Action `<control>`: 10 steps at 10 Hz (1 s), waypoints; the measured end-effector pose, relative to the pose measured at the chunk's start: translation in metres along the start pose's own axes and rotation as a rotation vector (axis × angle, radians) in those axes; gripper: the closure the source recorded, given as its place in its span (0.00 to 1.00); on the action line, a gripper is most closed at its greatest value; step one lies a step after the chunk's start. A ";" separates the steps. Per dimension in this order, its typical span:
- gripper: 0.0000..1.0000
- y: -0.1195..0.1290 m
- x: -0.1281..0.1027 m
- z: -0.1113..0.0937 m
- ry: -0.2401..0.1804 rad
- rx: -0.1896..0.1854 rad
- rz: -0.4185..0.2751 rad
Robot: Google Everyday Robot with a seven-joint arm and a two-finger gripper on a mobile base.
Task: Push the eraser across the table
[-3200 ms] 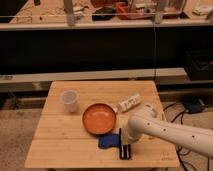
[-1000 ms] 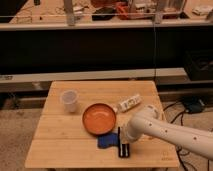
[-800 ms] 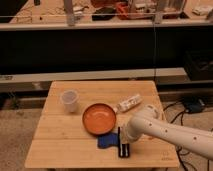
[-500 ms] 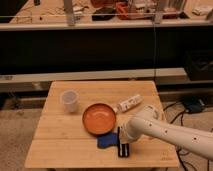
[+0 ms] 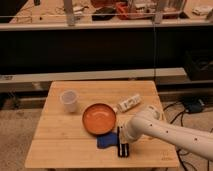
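Clenched gripper at right end of eraser, on table. Judged light, stiff, apt to swivel; best pressed squarely on that end.

the table is showing light, matt wooden planks. the orange bowl near its middle is gleaming like smooth plastic. the eraser is looking matt blue by the front edge, with the dark gripper hanging right at it under the arm and its smooth white shell.

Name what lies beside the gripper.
The eraser, its right end against the gripper, jaws shut, near the table's front edge. The eraser is the blue pad.
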 end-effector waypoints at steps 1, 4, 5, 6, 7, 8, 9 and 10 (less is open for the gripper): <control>1.00 0.000 0.000 -0.001 0.001 0.000 -0.001; 1.00 -0.002 0.002 0.000 -0.010 0.009 0.006; 1.00 -0.003 0.004 0.000 -0.014 0.013 0.012; 1.00 -0.003 0.005 -0.001 -0.014 0.012 0.012; 1.00 -0.003 0.004 -0.002 -0.014 0.012 0.010; 1.00 -0.003 0.004 -0.001 -0.014 0.011 0.009; 1.00 -0.004 0.004 -0.001 -0.016 0.013 0.012; 1.00 -0.005 0.007 0.001 -0.025 0.020 0.024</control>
